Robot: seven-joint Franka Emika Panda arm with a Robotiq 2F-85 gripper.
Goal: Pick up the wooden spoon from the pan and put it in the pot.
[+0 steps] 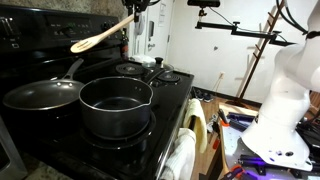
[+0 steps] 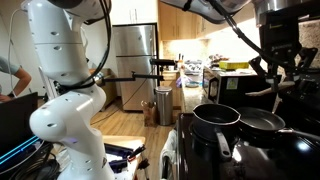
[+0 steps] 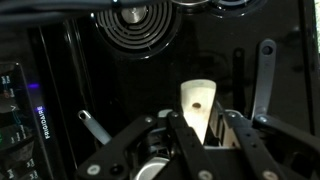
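Note:
The wooden spoon hangs in the air above the stove, tilted, with its oval bowl low and to the left. My gripper is shut on its handle end. In the wrist view the handle end with a small hole sits between my jaws. The shallow black pan with a silver handle sits at the left. The deep dark pot stands beside it, below and right of the spoon's bowl. The pot, the pan and my gripper also show in an exterior view.
The black stove top has coil burners behind the pot. A control panel runs along the back. A towel hangs at the stove's front. The white robot base stands to the side.

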